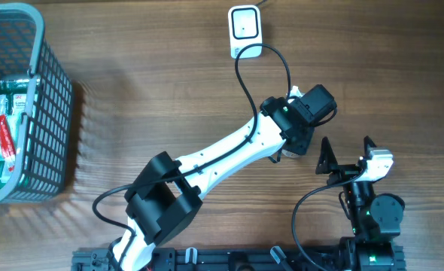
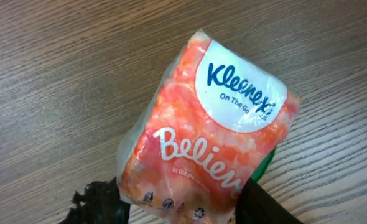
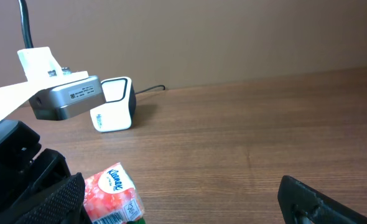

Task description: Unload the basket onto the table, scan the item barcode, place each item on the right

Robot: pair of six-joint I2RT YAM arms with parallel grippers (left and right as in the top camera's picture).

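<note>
The item is an orange and white Kleenex tissue pack (image 2: 211, 124). It sits between the two black fingers (image 2: 99, 202) of my left gripper (image 2: 177, 205), which press on its sides well above the wooden table. In the overhead view the left gripper (image 1: 288, 150) and its arm cover the pack. The right wrist view shows the pack (image 3: 112, 193) low at the left, with a barcode strip (image 3: 112, 216) on its lower edge. My right gripper (image 3: 183, 208) stands wide open beside it with nothing between its fingers. The white scanner (image 1: 244, 30) stands at the table's far edge.
A grey wire basket (image 1: 53, 105) holding several packaged goods stands at the left edge. The scanner's black cable (image 1: 271, 56) runs off the table's far edge. The right gripper (image 1: 348, 150) is just right of the left one.
</note>
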